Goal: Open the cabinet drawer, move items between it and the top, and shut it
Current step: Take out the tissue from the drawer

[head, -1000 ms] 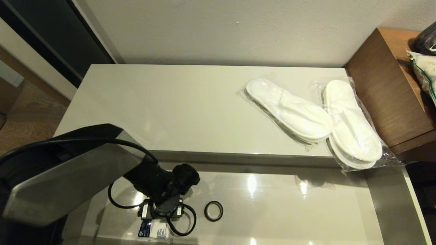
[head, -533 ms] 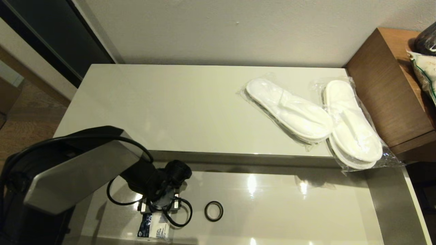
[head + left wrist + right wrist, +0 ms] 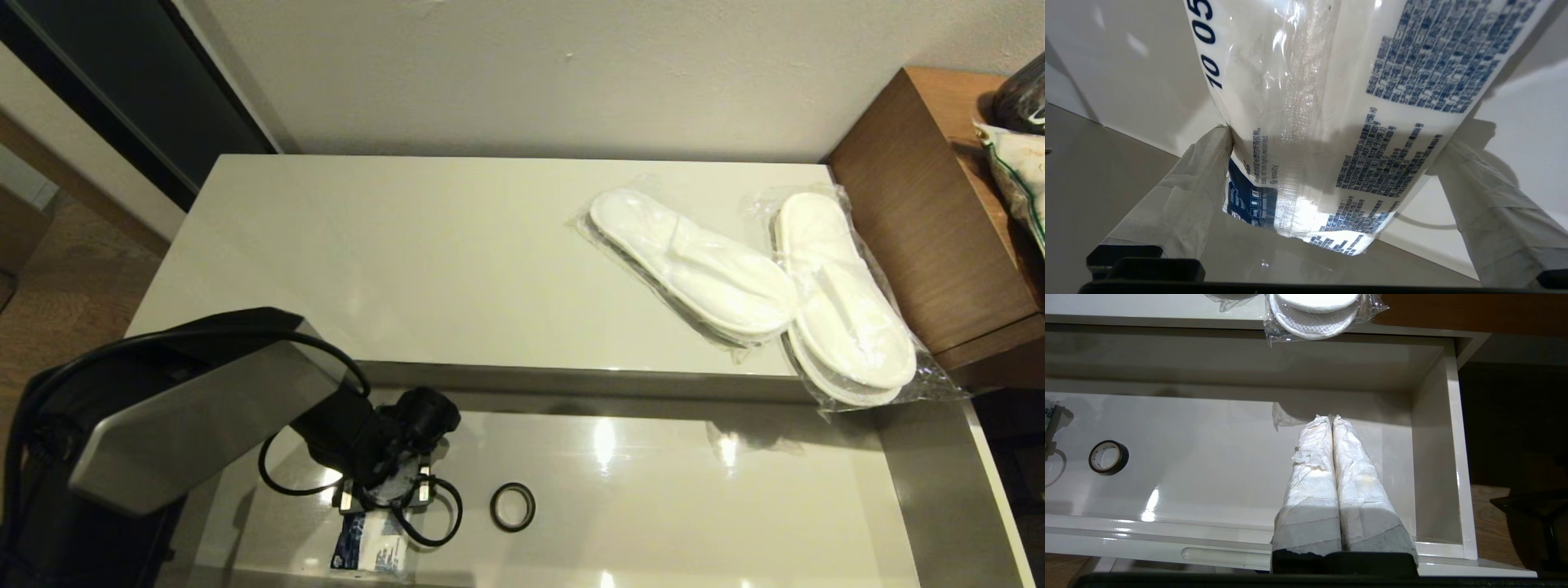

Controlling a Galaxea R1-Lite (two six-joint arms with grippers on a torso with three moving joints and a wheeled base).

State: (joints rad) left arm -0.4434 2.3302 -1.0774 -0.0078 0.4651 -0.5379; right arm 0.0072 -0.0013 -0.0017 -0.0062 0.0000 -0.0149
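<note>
The cabinet drawer (image 3: 735, 506) stands pulled out below the top (image 3: 424, 261). A flat white packet (image 3: 371, 551) with blue print lies on the drawer floor at its left end. My left gripper (image 3: 384, 490) points down over it, open. In the left wrist view the packet (image 3: 1331, 102) lies between the two wide-spread fingers (image 3: 1208, 163), its edges at their tips. Two bagged pairs of white slippers (image 3: 694, 261) (image 3: 845, 302) lie on the top's right part. My right gripper (image 3: 1331, 418) hangs shut and empty above the drawer's right end (image 3: 1437, 457).
A small black ring (image 3: 513, 506) lies on the drawer floor right of the packet. A taller brown desk (image 3: 922, 204) adjoins the cabinet on the right, with bags (image 3: 1020, 163) on it. One slipper bag (image 3: 1314, 310) overhangs the top's front edge.
My left arm has shifted slightly left and the wrist has turned, bringing the open gripper down around the packet. The packet, ring and slippers have stayed where they were.
</note>
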